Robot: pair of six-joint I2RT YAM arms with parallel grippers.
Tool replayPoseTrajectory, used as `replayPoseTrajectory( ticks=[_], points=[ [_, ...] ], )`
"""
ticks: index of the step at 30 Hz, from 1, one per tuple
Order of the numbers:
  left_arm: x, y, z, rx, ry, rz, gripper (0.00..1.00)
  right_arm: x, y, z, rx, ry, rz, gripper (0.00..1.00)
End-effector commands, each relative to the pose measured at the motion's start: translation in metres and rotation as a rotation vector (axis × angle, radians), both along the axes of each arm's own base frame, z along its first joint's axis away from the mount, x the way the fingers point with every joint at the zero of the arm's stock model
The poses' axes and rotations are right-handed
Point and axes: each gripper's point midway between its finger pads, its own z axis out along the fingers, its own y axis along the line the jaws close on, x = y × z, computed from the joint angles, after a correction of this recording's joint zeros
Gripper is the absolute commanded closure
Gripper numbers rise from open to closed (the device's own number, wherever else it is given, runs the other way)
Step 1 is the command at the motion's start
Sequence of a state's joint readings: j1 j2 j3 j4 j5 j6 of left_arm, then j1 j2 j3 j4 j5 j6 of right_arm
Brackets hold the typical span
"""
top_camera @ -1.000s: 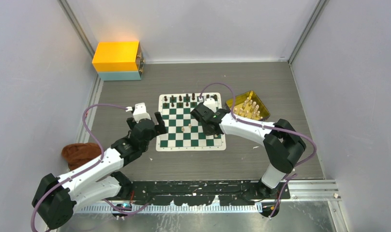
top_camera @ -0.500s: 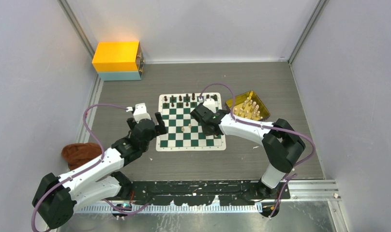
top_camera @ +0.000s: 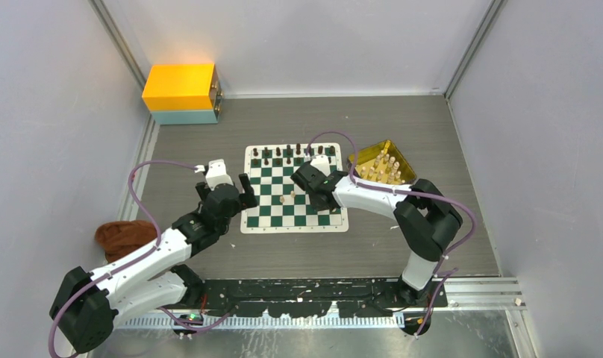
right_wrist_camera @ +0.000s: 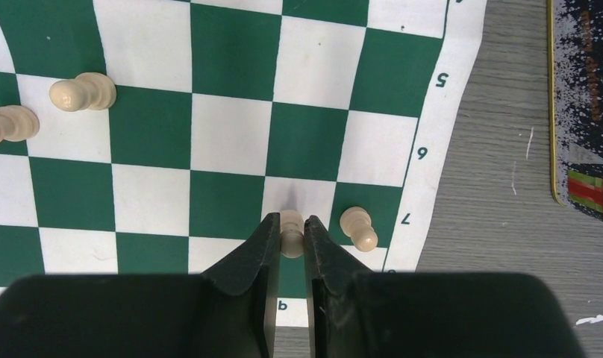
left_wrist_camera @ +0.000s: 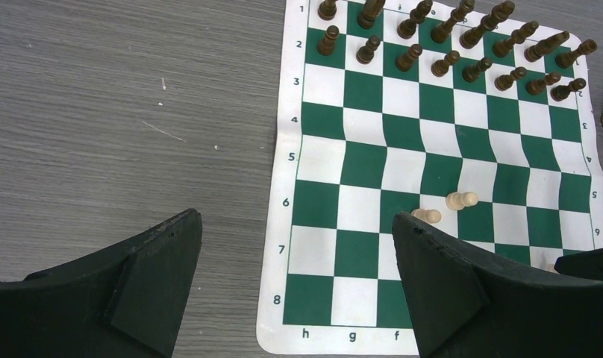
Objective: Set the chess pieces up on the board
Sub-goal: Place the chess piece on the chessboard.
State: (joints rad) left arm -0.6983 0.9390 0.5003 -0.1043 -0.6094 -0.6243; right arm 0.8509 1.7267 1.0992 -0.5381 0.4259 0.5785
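Since a second ago, the right arm point(top_camera: 373, 195) has been drawn slightly toward the left side of the desk point(top_camera: 209, 127), its elbow pulled in with it; the left arm point(top_camera: 160, 250) is unchanged.

The right jaws are closed on a small pale cream pawn point(right_wrist_camera: 291, 233), which is held at the near right corner of the flat green and white checked board point(left_wrist_camera: 291, 149), over the white square of row 7, one file in from the right edge. Just beside it, on the last green square of that row, another pale pawn point(right_wrist_camera: 358, 227) is already stood. The left jaws are spread wide and empty, and are held above the board's near left part.

The far side is judged finished: the dark brown turned pieces point(left_wrist_camera: 370, 49) are ranged in two rows along the board's far edge. The pale side is hardly begun. Two more pale pieces point(left_wrist_camera: 461, 200) are seen near the middle of the board, off their home rows; both are upright. Most of the pale set point(top_camera: 384, 170) is still kept in the shiny gold tray point(top_camera: 353, 159), just beside the board's far right corner. Roughly half the task is taken as done, with nearly all of the two near rows left to fill.
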Motion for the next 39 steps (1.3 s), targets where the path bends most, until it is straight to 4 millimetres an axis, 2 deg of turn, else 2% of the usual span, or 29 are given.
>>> replayPoseTrajectory(
  ticks=[1, 19, 22, 26, 29, 39],
  points=[
    [0.006, 0.001, 0.008, -0.017, -0.043, 0.03, 0.02, 0.007, 0.008, 0.003, 0.03, -0.032, -0.009, 1.0],
    [0.007, -0.001, 0.002, -0.014, -0.033, 0.025, 0.02, 0.003, 0.004, -0.007, 0.017, -0.019, -0.013, 0.95],
    [0.007, 0.0, 0.002, -0.014, -0.031, 0.025, 0.01, 0.002, 0.004, -0.007, 0.021, -0.019, -0.013, 0.89],
    [0.007, 0.0, 0.003, -0.014, -0.033, 0.028, 0.01, 0.003, 0.004, -0.002, 0.024, -0.026, -0.006, 0.7],
    [0.006, 0.001, 0.002, -0.013, -0.032, 0.032, 0.0, 0.005, 0.005, 0.002, 0.022, -0.031, 0.001, 0.6],
    [0.005, 0.003, 0.007, -0.022, -0.043, 0.039, 0.0, 0.019, 0.02, 0.032, 0.033, -0.065, 0.043, 0.56]
  ],
)
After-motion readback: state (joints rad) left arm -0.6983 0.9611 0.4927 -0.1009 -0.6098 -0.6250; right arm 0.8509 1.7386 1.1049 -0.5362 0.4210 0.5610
